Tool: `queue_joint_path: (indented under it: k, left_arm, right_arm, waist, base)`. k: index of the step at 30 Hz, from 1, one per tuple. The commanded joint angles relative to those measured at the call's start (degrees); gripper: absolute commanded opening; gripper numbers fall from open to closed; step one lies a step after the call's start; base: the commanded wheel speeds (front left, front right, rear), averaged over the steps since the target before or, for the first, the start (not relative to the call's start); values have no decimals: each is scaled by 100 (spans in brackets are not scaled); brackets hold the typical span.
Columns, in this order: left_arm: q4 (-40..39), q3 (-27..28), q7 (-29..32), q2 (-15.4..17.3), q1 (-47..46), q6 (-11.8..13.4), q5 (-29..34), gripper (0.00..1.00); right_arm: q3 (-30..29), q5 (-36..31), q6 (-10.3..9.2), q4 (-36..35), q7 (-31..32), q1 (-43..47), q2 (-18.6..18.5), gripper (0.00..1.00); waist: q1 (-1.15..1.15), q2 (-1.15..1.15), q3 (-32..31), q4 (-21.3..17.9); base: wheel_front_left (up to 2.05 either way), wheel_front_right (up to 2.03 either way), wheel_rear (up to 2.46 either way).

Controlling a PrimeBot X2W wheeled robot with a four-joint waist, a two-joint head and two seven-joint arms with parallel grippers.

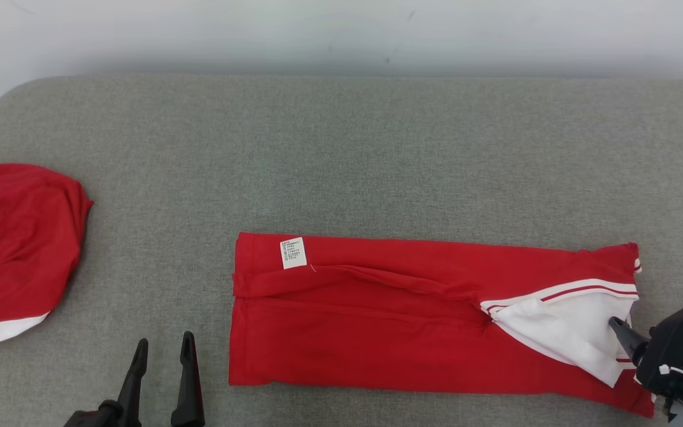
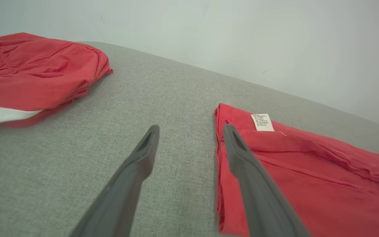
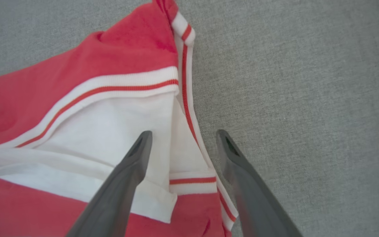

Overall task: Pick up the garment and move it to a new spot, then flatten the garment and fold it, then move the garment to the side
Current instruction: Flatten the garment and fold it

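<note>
The grey cloth-covered desk [image 1: 341, 148] carries the garment [image 1: 365, 332] right of centre, already folded into a long red band whose long axis runs from the robot's left to its right. A second red garment [image 1: 15, 249] lies bunched well apart at the far left, cut off by the head view's edge. Each arm is nearer its own end of the band, so the next fold, as I judge it, turns on these two short ends. The right pincer [image 3: 184, 132], jaws spread wide and holding nothing, straddles the right end: one finger lies over the white panel [image 1: 561, 326], the other over bare desk just beyond the striped hem [image 3: 186, 98]. The left pincer [image 1: 165, 339], equally wide and empty, sits just beside the band's left end by the near corner, fingers pointing along that edge. A small white label [image 1: 293, 252] marks the far left corner. The band's near right corner shows just left of the right pincer's dark body, and I cannot tell whether any fingertip touches cloth.
</note>
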Motion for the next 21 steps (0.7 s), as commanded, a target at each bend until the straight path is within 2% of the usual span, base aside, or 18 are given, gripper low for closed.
queue_joint_path:
  k: [1,11,19,20,21]
  left_arm:
    - [64,12,-17,-18,-38,-22,54,100]
    - [342,-96,-12,48,-234,-59,145,100]
    - [324,-94,6,110,-239,-9,113,100]
    - [316,-92,13,124,-229,-6,102,100]
    - [309,-91,16,130,-226,0,95,100]
  right_arm:
    - [27,-52,-12,106,-65,-76,-13,100]
    - [168,-167,-12,866,-236,-382,-159,100]
    - [687,103,6,1139,-130,-360,-134,100]
    - [780,169,9,1133,-193,-366,-161,19]
    - [804,192,9,1131,-239,-383,-184,0]
  waist:
    - [0,-1,67,50]
    - [0,-1,212,165]
    - [0,-1,245,179]
    - [0,-1,247,172]
    - [0,-1,248,167]
  base:
    - [0,0,0]
    - [0,0,0]
    - [0,0,0]
    - [0,0,0]
    - [0,0,0]
